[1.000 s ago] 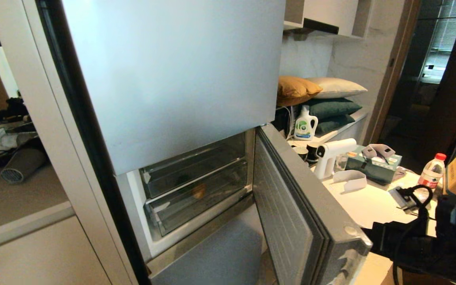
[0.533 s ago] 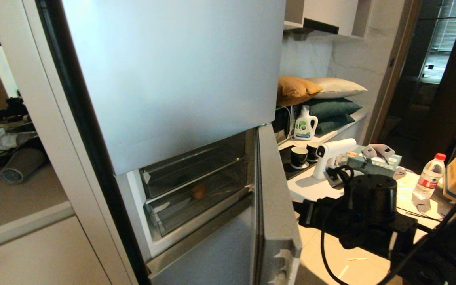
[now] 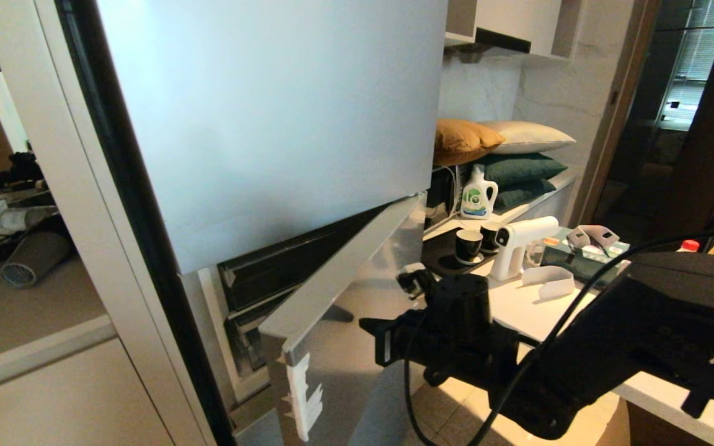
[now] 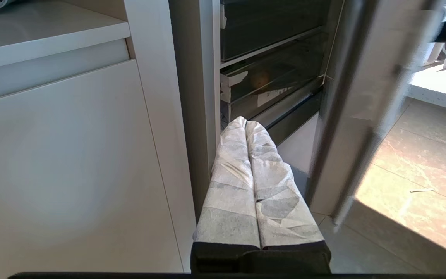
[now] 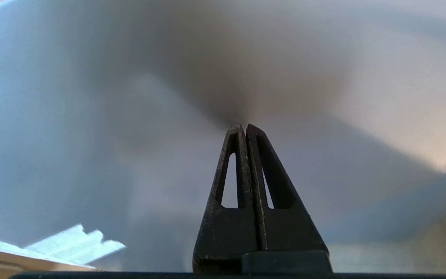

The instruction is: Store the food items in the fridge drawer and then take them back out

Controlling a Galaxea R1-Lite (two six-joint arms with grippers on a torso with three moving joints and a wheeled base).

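Clear fridge drawer (image 4: 281, 83) seated in the open fridge, a tan round lump, probably the bun (image 4: 261, 78), lying in it, white counter (image 3: 533, 310) to the right carrying two dark cups (image 3: 468, 246), white spray gun (image 3: 518, 243), green tissue box (image 3: 583, 255), detergent bottle (image 3: 478, 195) on the ledge behind.

Fridge interior largely screened by the half-closed door

In the head view, most of the fridge drawer (image 3: 251, 316) is covered by the silver door panel (image 3: 338, 322), and the right gripper's tips are in plain view, pointing at the panel. In the left wrist view, the tan bun-like lump (image 4: 261, 78) is seen only dimly through clear plastic; the door's edge is blurred. The green pepper cannot be made out.
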